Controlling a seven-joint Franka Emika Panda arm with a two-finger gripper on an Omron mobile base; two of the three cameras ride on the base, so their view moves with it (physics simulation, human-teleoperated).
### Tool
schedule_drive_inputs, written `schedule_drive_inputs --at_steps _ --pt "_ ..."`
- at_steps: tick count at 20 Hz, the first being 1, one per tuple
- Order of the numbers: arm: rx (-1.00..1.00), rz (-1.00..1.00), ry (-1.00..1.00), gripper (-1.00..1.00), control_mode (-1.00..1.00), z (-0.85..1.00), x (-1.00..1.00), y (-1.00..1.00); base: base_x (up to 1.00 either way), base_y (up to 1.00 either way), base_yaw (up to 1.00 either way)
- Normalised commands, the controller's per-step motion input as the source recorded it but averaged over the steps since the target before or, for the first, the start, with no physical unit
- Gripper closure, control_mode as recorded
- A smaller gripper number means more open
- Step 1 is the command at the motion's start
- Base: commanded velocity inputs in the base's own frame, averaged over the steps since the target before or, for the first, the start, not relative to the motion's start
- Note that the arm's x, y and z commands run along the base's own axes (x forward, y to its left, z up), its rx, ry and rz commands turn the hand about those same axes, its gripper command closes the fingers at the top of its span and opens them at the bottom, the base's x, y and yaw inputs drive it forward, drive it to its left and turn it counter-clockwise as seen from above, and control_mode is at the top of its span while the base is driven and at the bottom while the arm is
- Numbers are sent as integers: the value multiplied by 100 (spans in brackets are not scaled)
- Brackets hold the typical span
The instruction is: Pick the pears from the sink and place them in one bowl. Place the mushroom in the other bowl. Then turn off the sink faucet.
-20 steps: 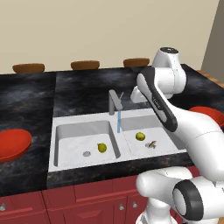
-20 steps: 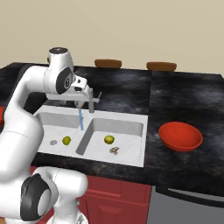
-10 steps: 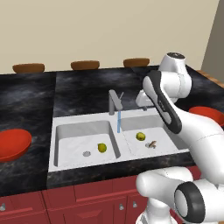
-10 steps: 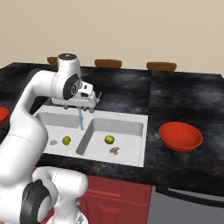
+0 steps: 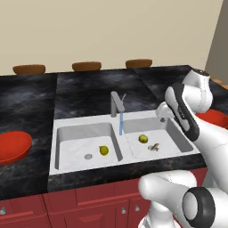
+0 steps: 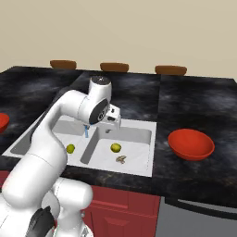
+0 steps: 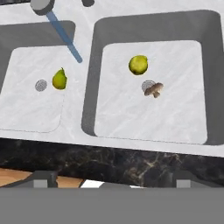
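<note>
Two yellow-green pears lie in the white double sink [image 5: 89,165] [image 7: 89,87]: one pear [image 5: 103,150] [image 6: 70,148] [image 7: 59,79] in the left basin near its drain, the other pear [image 5: 143,139] [image 6: 115,147] [image 7: 138,64] in the right basin. Beside that right pear, by the drain, lies the small brown mushroom [image 5: 154,147] [image 6: 121,159] [image 7: 153,89]. The grey faucet [image 5: 116,103] [image 7: 42,5] pours a blue stream [image 5: 120,124] over the divider. My gripper [image 5: 162,111] [image 6: 113,121] [image 7: 114,180] hangs open and empty above the right basin's front.
One red bowl [image 5: 11,147] [image 6: 1,121] sits on the black counter left of the sink, another red bowl [image 6: 190,144] [image 5: 213,116] to its right. Brown stool tops [image 5: 87,66] line the counter's far edge. Red cabinets run below.
The hand has swung right, from beside the faucet to above the right basin, and its jaws have spread wide. Pears and mushroom lie where they were.
</note>
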Motion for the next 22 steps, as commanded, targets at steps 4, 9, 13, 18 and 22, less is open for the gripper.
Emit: schedule_drive_inputs --at_steps 4,9,13,18,22 --pt "15 0 0 -100 -100 -41 12 -65 0 0 0" --pt "5 0 0 -100 -100 -44 30 -35 0 0 0" --pt "-1 0 1 -100 -100 -61 33 -4 0 0 0" --pt "-9 -1 0 -100 -100 -64 26 3 0 0 0" --pt "-7 0 0 -100 -100 -53 18 1 0 0 0"
